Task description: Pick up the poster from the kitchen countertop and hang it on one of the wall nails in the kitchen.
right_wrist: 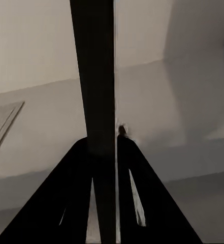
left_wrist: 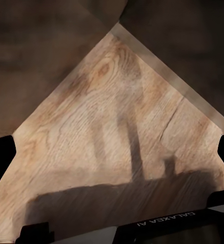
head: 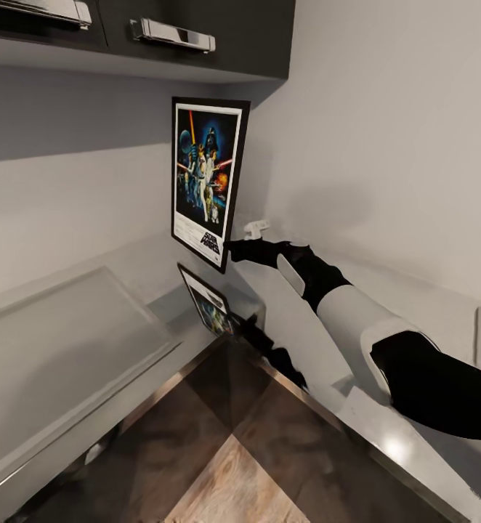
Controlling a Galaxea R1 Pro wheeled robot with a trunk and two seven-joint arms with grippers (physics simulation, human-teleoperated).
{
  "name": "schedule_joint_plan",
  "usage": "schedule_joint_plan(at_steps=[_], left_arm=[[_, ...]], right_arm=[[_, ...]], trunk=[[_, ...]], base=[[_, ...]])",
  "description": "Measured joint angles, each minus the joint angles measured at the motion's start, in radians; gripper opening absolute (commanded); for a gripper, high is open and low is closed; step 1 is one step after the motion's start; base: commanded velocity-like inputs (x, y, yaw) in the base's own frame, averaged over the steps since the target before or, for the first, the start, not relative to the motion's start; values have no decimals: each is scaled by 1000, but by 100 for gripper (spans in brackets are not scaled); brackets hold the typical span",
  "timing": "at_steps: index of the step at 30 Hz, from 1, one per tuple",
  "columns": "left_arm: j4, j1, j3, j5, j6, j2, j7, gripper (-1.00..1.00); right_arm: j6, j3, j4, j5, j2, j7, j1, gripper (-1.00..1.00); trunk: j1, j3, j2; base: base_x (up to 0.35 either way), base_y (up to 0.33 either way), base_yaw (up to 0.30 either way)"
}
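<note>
"star wars" reads at the foot of the poster; "galaxea ai" shows on the robot's body in the left wrist view. the right gripper is clamped on the poster's lower edge, lifting it upright above the kitchen countertop; the left gripper's jaws cannot be told

Dark wall cabinets overhead — wood-plank floor below.
</note>
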Motion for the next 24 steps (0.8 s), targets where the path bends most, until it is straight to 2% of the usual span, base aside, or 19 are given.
schedule_joint_plan(at_steps=[21, 24], left_arm=[[0, 0, 0, 0, 0, 0, 0, 100], [0, 0, 0, 0, 0, 0, 0, 100]], right_arm=[[-6, 0, 0, 0, 0, 2, 3, -100], [-48, 1, 0, 0, 0, 4, 3, -100]], trunk=[[0, 0, 0], [0, 0, 0]], base=[[-329, 0, 0], [-336, 0, 0]])
